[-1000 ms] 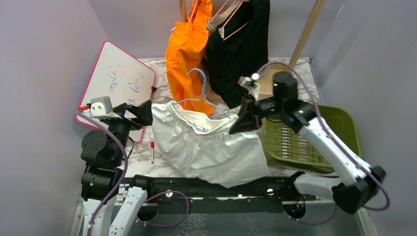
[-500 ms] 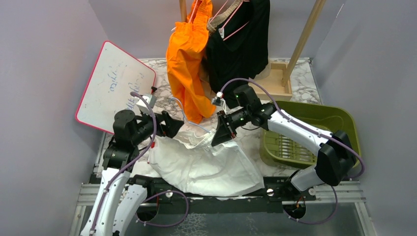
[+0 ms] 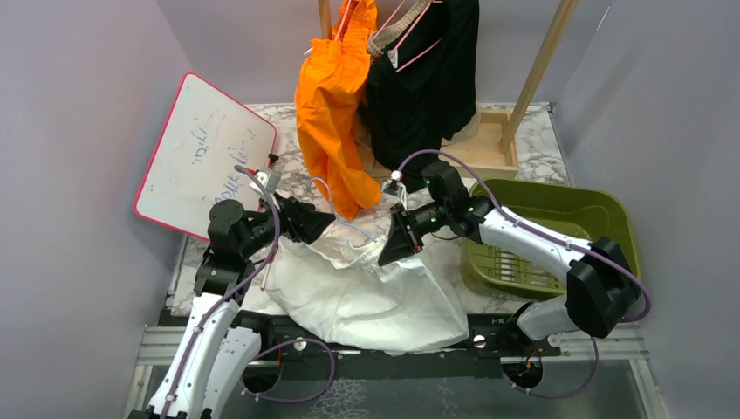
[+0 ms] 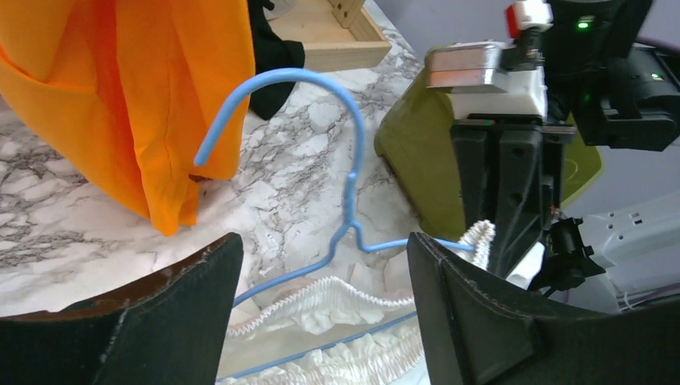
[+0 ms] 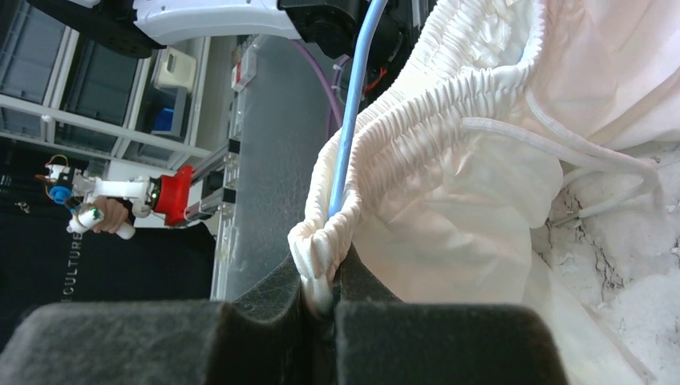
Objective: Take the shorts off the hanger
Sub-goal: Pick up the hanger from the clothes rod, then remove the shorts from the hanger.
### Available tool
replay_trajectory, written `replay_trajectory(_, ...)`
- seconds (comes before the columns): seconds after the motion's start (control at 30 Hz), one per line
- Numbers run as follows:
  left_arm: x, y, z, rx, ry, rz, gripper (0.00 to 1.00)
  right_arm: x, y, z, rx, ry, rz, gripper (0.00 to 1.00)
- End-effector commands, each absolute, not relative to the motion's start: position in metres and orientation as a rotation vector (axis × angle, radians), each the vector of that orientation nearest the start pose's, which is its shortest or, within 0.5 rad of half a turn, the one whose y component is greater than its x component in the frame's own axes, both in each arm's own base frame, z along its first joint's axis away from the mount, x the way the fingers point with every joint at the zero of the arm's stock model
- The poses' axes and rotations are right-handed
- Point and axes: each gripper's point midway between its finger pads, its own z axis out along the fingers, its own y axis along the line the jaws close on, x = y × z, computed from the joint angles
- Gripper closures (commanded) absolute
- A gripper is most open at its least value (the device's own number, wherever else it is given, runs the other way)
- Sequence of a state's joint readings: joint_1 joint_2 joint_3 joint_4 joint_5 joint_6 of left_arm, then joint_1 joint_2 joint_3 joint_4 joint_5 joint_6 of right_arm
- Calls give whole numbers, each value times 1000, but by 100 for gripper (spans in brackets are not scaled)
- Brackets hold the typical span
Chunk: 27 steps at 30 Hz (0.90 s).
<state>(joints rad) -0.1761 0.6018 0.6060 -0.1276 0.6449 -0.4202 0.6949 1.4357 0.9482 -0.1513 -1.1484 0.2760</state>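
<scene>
The white shorts (image 3: 366, 292) hang from my right gripper above the marble table, with their gathered waistband (image 4: 337, 297) still threaded on a blue wire hanger (image 4: 353, 160). My left gripper (image 4: 325, 249) is open, its two dark fingers standing either side of the hanger's neck and the waistband without touching them. In the top view that left gripper (image 3: 323, 225) sits at the shorts' left edge. My right gripper (image 5: 321, 297) is shut on the end of the white waistband, right beside the hanger's wire (image 5: 353, 104). The orange shorts (image 3: 332, 105) and black shorts (image 3: 428, 78) hang on the rack behind.
A pink-framed whiteboard (image 3: 201, 153) leans at the back left. A green basket (image 3: 602, 218) stands to the right, under my right arm. A wooden rack base (image 3: 489, 148) and slanted pole (image 3: 541, 61) are at the back.
My left arm swung in from the whiteboard to the hanger and its jaws narrowed a little. My right gripper carried the waistband leftward and toward the near edge.
</scene>
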Motion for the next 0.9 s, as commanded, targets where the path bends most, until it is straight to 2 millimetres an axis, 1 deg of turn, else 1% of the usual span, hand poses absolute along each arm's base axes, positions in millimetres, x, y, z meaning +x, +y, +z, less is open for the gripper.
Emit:
replay_trajectory(0.0, 230, -170, 267, 270, 1719, -1070, 29, 131, 330, 222, -1176, 1899, 1821, 99)
replay_trajectory(0.07, 234, -175, 272, 267, 1706, -1082, 37, 128, 329, 221, -1172, 1901, 1825, 99)
replay_trajectory(0.17, 240, -178, 279, 249, 1673, -1066, 39, 127, 327, 219, -1156, 1906, 1815, 99)
replay_trajectory(0.23, 239, -185, 284, 248, 1635, -1101, 42, 126, 327, 218, -1149, 1912, 1823, 99)
replay_trajectory(0.3, 238, -195, 281, 250, 1631, -1150, 46, 126, 327, 218, -1148, 1911, 1827, 99)
replay_trajectory(0.33, 236, -200, 278, 255, 1638, -1168, 52, 126, 327, 219, -1149, 1907, 1827, 99)
replay_trajectory(0.4, 234, -210, 269, 268, 1661, -1177, 61, 125, 327, 220, -1148, 1902, 1829, 99)
replay_trajectory(0.47, 232, -214, 264, 271, 1668, -1163, 70, 125, 326, 220, -1145, 1903, 1828, 99)
replay_trajectory(0.53, 233, -214, 263, 265, 1667, -1145, 81, 126, 326, 219, -1135, 1908, 1819, 98)
replay_trajectory(0.6, 234, -211, 264, 251, 1663, -1125, 86, 126, 326, 218, -1128, 1920, 1811, 98)
replay_trajectory(0.63, 234, -209, 266, 246, 1657, -1115, 90, 126, 325, 217, -1126, 1926, 1808, 98)
replay_trajectory(0.67, 234, -207, 267, 240, 1654, -1104, 99, 127, 325, 216, -1121, 1933, 1798, 96)
replay_trajectory(0.7, 234, -206, 267, 238, 1652, -1095, 100, 129, 325, 215, -1108, 1950, 1781, 94)
replay_trajectory(0.73, 233, -205, 269, 244, 1646, -1085, 100, 131, 326, 215, -1095, 1965, 1757, 89)
replay_trajectory(0.77, 233, -203, 271, 250, 1641, -1069, 100, 135, 326, 215, -1076, 1984, 1728, 80)
replay_trajectory(0.83, 236, -197, 274, 248, 1649, -1012, 100, 146, 327, 215, -1025, 2030, 1641, 60)
replay_trajectory(0.87, 238, -192, 272, 241, 1672, -971, 100, 153, 327, 216, -993, 2059, 1585, 52)
